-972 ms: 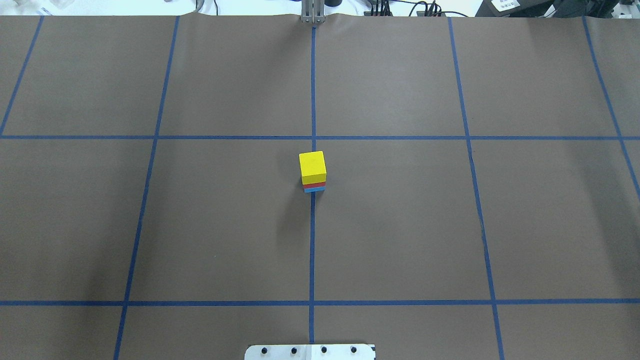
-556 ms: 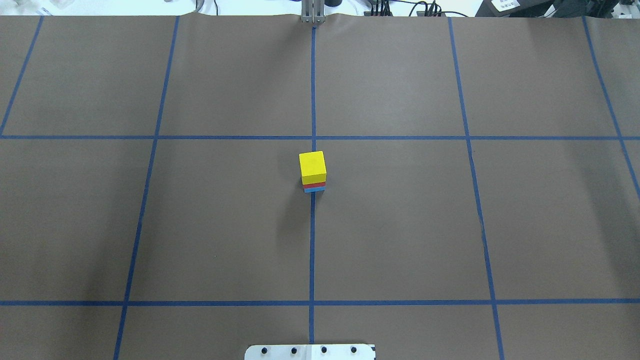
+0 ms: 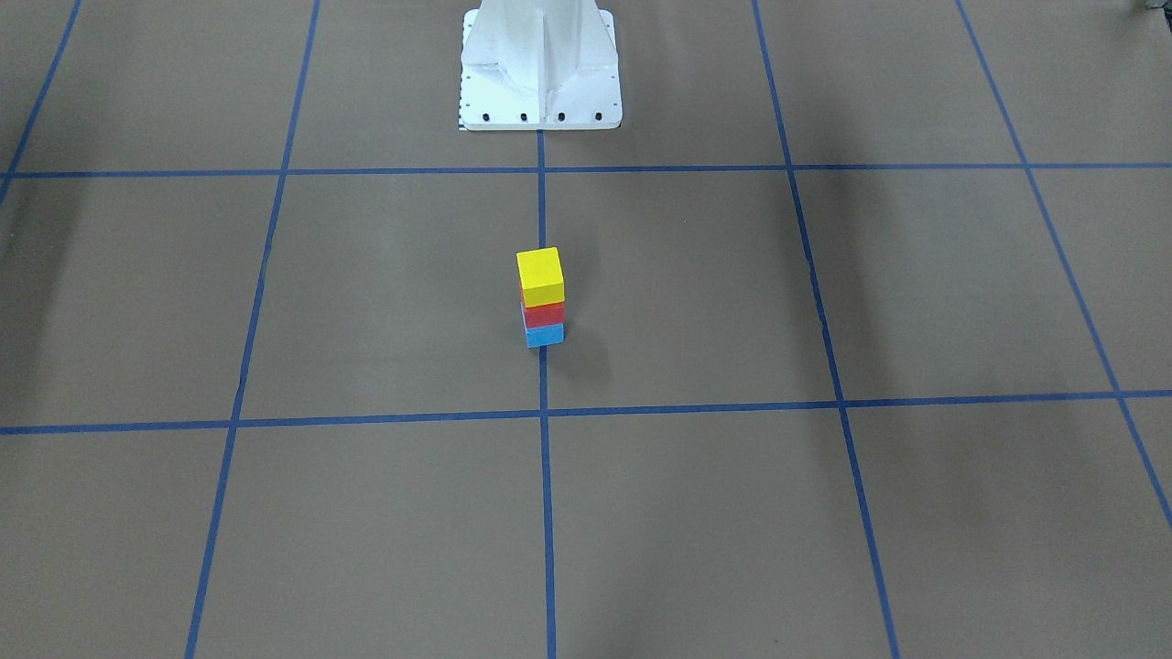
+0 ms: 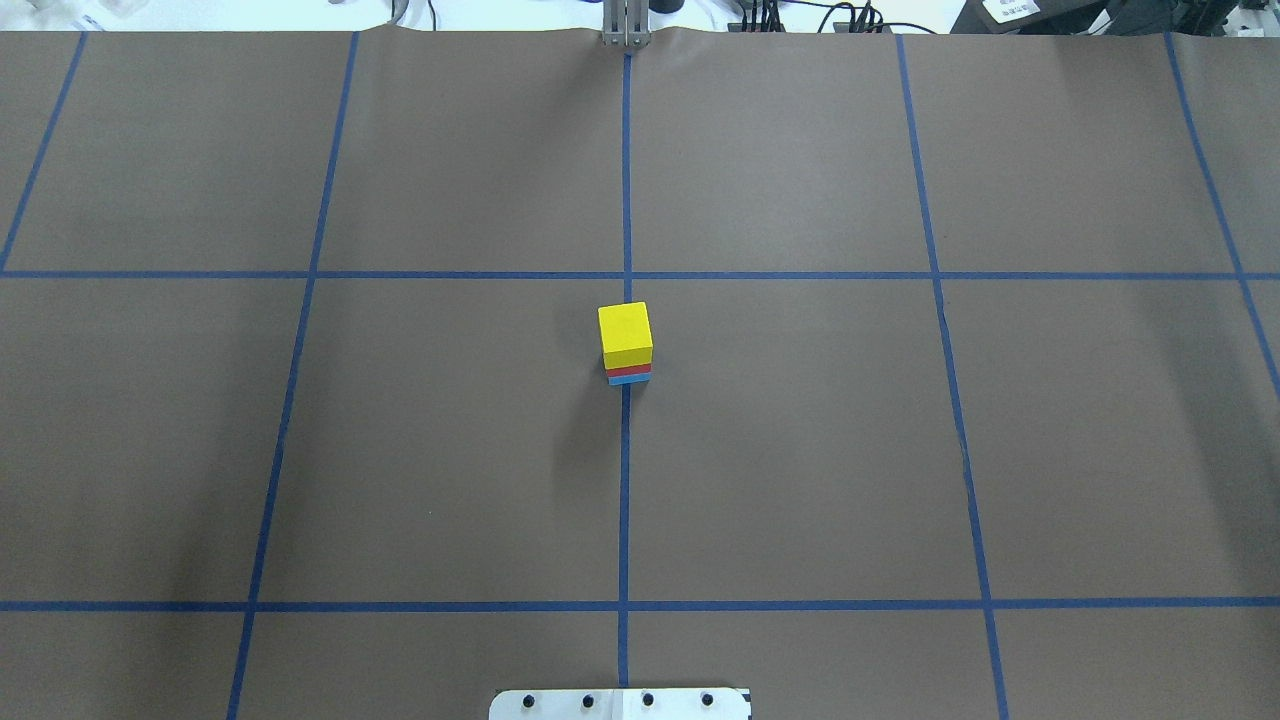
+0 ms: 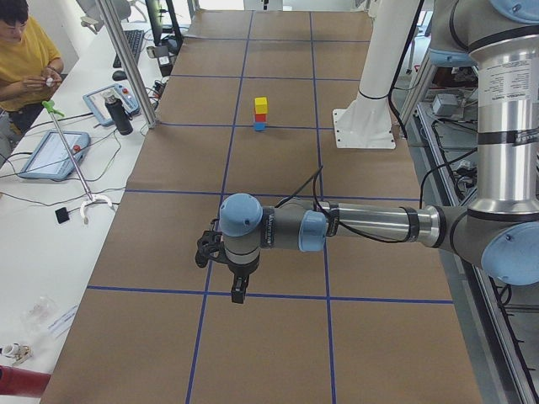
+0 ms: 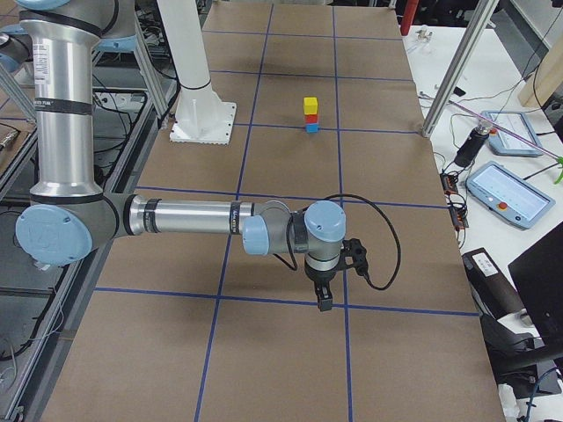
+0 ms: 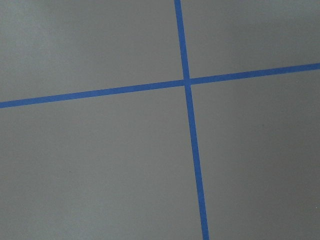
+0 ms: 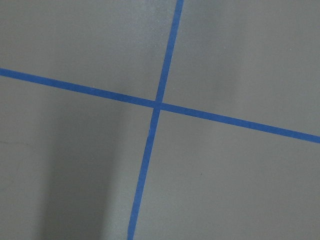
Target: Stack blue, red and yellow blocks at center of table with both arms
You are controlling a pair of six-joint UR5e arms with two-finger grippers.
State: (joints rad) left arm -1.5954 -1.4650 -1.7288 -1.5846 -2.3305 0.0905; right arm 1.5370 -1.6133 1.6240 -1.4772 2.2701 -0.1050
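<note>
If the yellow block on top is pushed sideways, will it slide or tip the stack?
The yellow block looks rigid and flat-faced, so it likely slides, not rolls. Topping a narrow three-block stack, a hard push may topple it.

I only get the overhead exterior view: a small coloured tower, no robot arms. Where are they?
Observer: The left end effector hangs over the table at its left end, outside your view.
Operator: And the other arm?
Observer: The right end effector hangs likewise at the opposite end.
Operator: Does the tower lean?
Observer: In the front view the yellow block, red block and blue block stand upright, sides roughly flush.
</note>
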